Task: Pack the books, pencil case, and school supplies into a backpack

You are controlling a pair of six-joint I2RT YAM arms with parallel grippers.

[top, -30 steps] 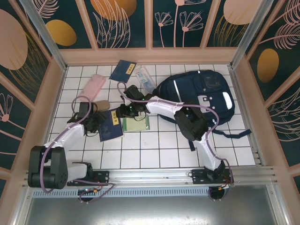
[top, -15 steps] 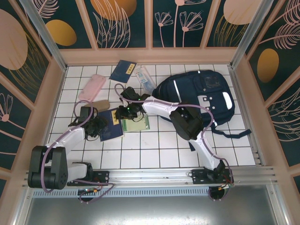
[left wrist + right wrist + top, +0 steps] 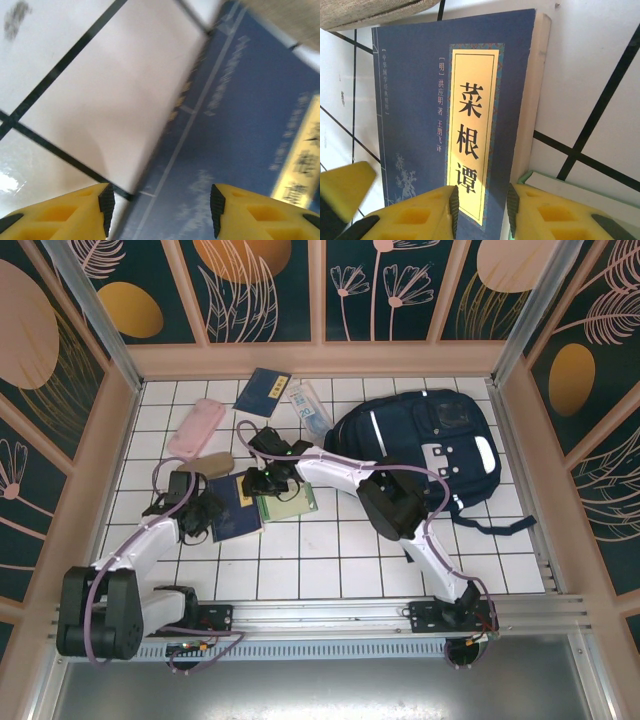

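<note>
**A:** What do we see from above?

**B:** We see a white tiled table (image 3: 330,550) inside a walled booth. A large navy backpack (image 3: 440,440) with white stripes lies on the right side, toward the far wall. Both arms reach left of centre. There a blue book (image 3: 240,515) with a yellow title panel lies flat on the tiles.

**A:** Where do we find the other things?

**B:** A green notepad (image 3: 292,506) lies just right of that book. A tan pouch (image 3: 208,462) sits just beyond the book's far left corner. A pink case (image 3: 196,428) lies farther back on the left. Near the far wall, left of the backpack, a second blue book (image 3: 262,392) and a clear packet (image 3: 310,410) lie side by side.

**A:** And what do we see of the grippers?

**B:** In its wrist view, the left gripper (image 3: 160,212) is open, its yellow fingers well apart. The book's left edge runs between them, with bare tile on one side and blue cover on the other. The right gripper (image 3: 482,212) hangs over the book's right side, beside the notepad. Its jaws are parted by a narrow gap, and through it we see the yellow panel and the book's page edge. They clamp nothing. We cannot tell whether either gripper's tips touch the cover.
</note>
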